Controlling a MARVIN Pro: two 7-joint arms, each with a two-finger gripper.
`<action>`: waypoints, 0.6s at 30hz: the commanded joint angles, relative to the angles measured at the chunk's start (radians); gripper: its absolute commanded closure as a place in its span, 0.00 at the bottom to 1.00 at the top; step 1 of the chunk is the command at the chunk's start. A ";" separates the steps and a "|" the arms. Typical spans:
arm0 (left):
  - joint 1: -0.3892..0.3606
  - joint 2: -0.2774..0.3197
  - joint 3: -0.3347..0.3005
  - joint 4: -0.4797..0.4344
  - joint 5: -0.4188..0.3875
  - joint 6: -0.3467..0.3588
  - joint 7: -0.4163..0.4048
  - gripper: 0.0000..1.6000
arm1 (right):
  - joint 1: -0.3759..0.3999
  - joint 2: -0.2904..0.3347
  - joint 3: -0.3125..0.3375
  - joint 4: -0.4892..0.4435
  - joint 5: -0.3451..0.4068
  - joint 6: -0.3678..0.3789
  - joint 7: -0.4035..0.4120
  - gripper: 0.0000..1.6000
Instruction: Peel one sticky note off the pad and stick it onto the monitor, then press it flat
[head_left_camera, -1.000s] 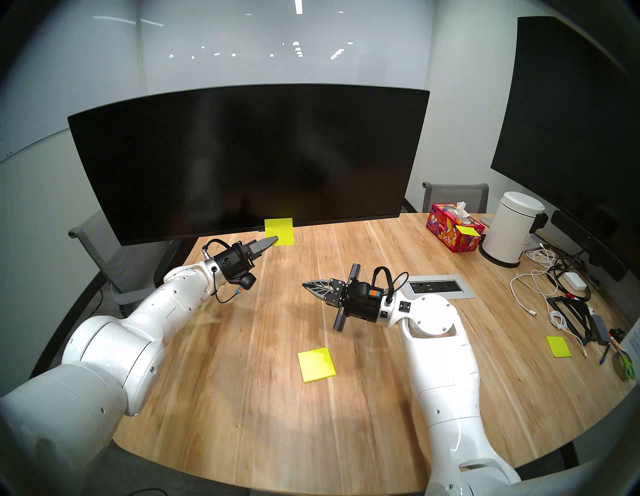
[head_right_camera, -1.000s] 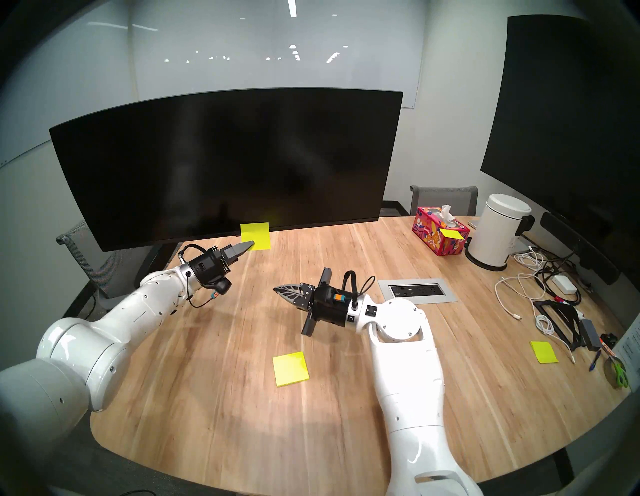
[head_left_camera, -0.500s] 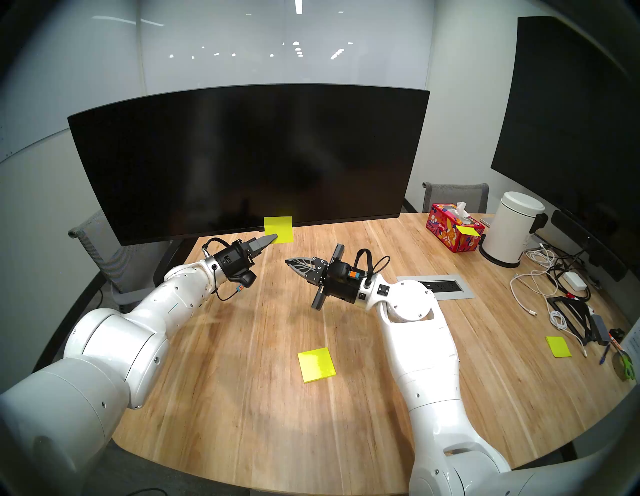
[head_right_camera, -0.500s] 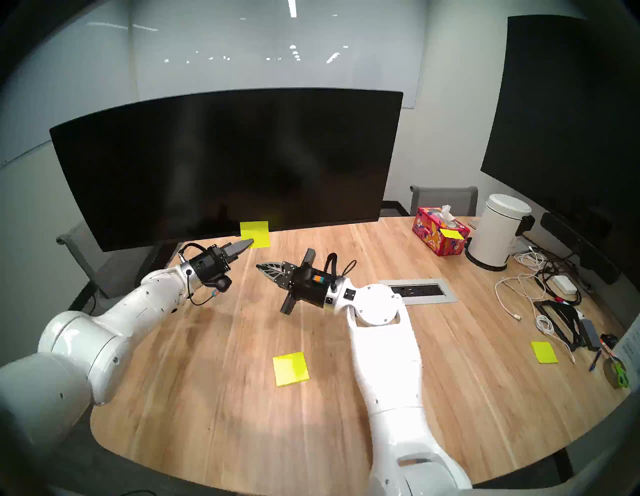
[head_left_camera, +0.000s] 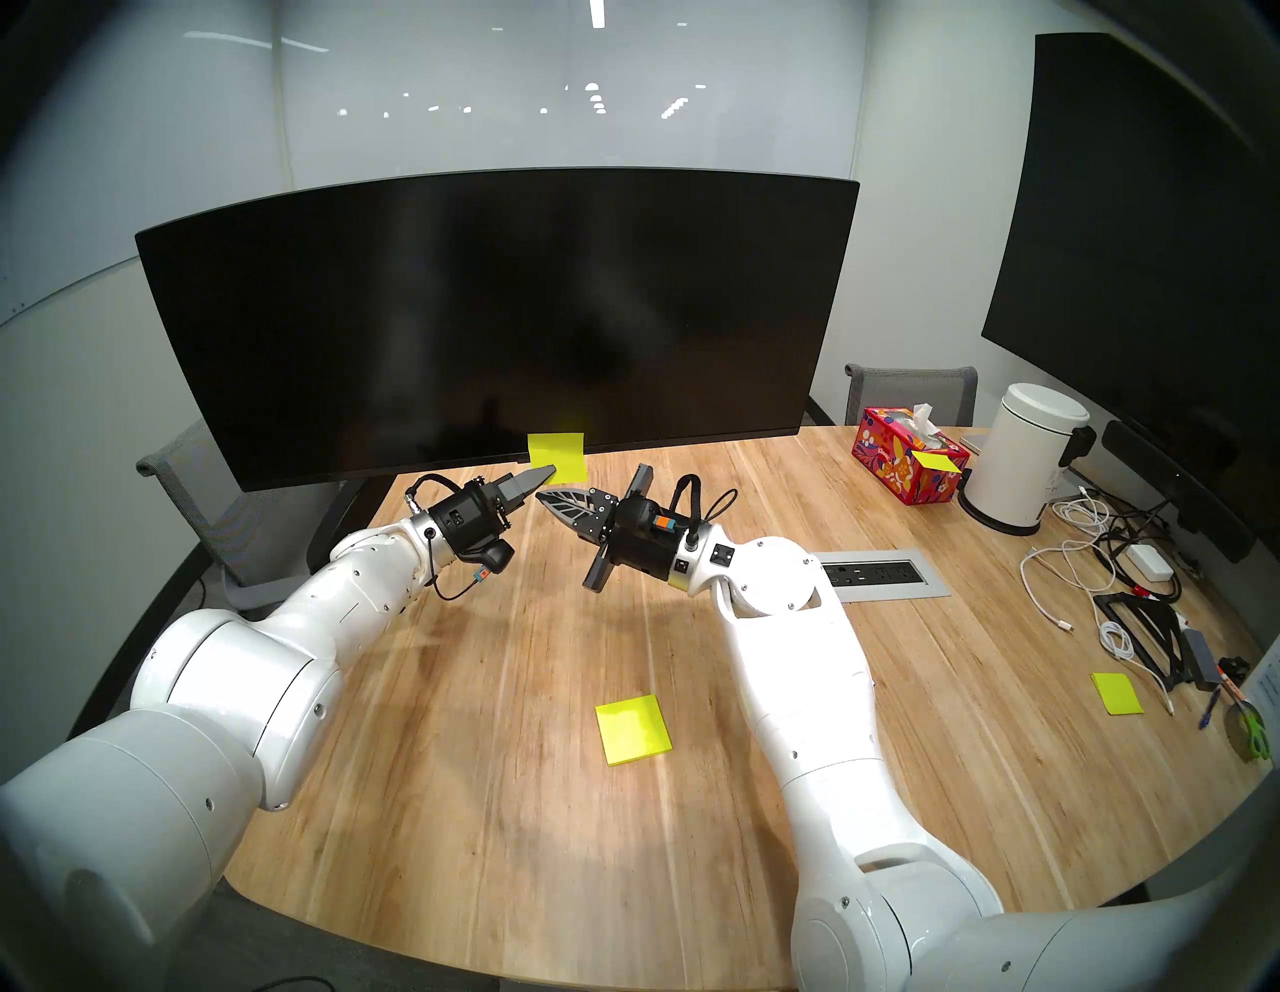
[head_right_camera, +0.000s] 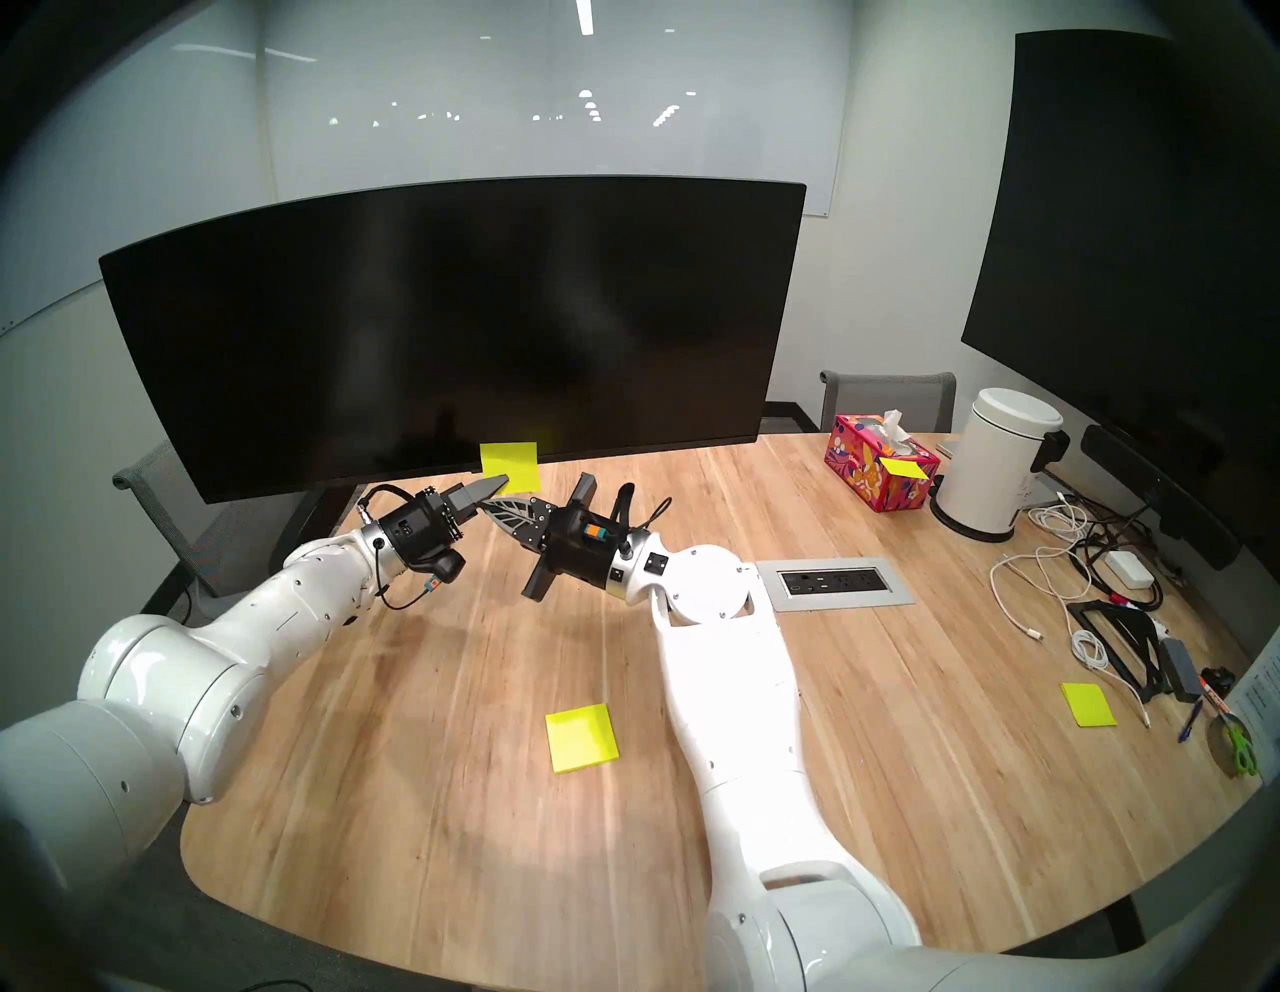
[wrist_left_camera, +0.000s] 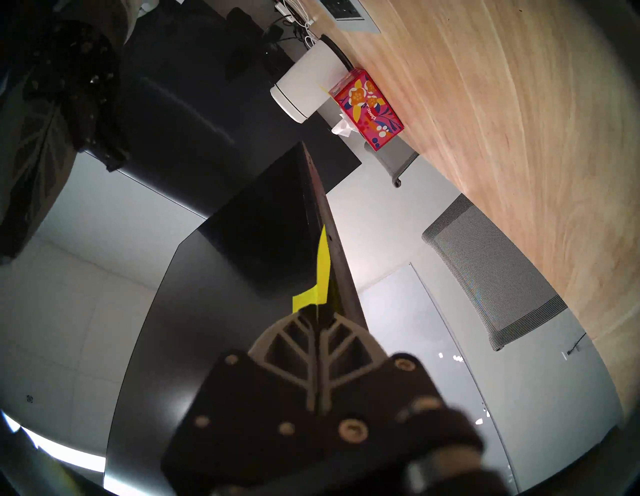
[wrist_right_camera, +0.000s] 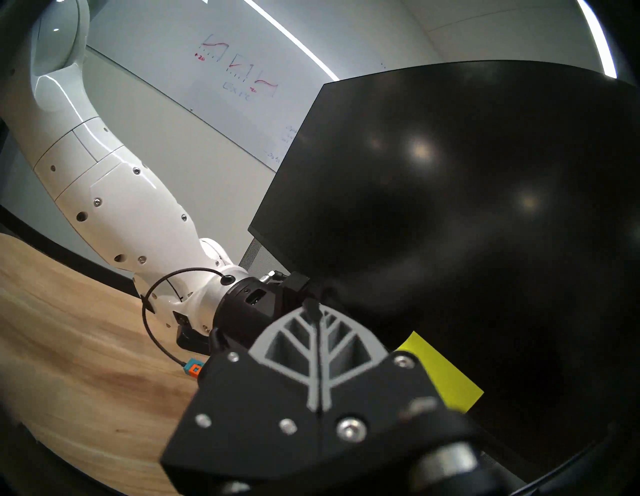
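- Table (head_left_camera: 485, 796): the head views show the whole wooden top; the wrist views catch only strips of it.
- Monitor (head_left_camera: 499, 312): the head views show the wide dark screen face-on. The left wrist view alone shows its lower edge end-on; all the views show a whiteboard behind it.
- Pad (head_left_camera: 633, 729): lies flat on the table near the front, well apart from both arms; seen in the head views only.
- Sticky note (head_left_camera: 556, 455): sits at the monitor's bottom edge, upper part over the bezel. The left wrist view shows it standing off the screen, partly curled.
- Left gripper (head_left_camera: 547, 473): jaws together, clamped on the sticky note's lower left corner.
- Right gripper (head_left_camera: 546, 496): jaws together, holding nothing, tip just below the left gripper's tip.
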 joint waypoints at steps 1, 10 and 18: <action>-0.030 -0.011 0.003 0.004 0.003 0.004 0.034 1.00 | 0.076 -0.034 -0.004 0.044 -0.004 -0.060 -0.049 1.00; -0.032 -0.018 0.008 0.020 0.009 0.009 0.048 1.00 | 0.139 -0.050 -0.007 0.136 -0.020 -0.102 -0.096 1.00; -0.042 -0.025 0.000 0.057 0.003 0.012 0.039 1.00 | 0.173 -0.051 -0.010 0.194 -0.035 -0.144 -0.127 1.00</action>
